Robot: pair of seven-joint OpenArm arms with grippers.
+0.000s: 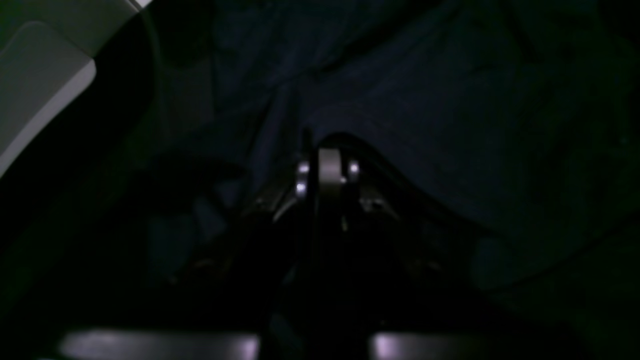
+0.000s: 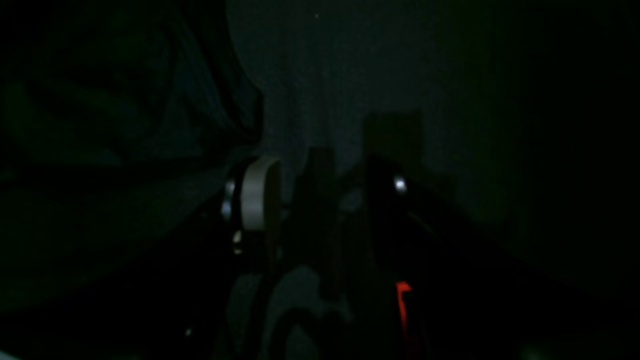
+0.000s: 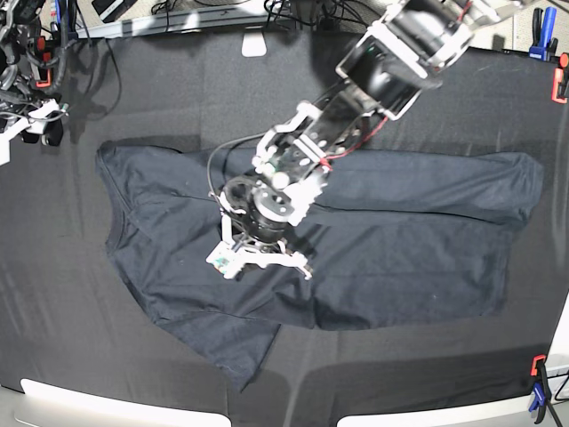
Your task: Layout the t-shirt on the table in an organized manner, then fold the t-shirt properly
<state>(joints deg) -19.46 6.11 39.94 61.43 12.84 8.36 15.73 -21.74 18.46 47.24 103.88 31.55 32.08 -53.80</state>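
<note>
The dark navy t-shirt (image 3: 400, 249) lies spread across the middle of the black table (image 3: 400, 374), sleeves out to the left and right, its lower left corner rumpled. My left gripper (image 3: 260, 258) points down onto the shirt's middle left. In the left wrist view the left gripper (image 1: 320, 170) has its fingers close together over wrinkled cloth (image 1: 425, 100); the dark hides whether any cloth is pinched. My right arm (image 3: 31, 107) stays at the table's far left edge. The right gripper (image 2: 322, 190) is open with nothing between its fingers, dark folds (image 2: 125, 125) to its left.
Blue (image 3: 538, 22) and red (image 3: 560, 80) clamps sit at the right corners, another pair (image 3: 538, 387) at the lower right. A pale rim (image 3: 116, 405) runs along the front edge. Cables and gear (image 3: 22, 44) crowd the top left corner.
</note>
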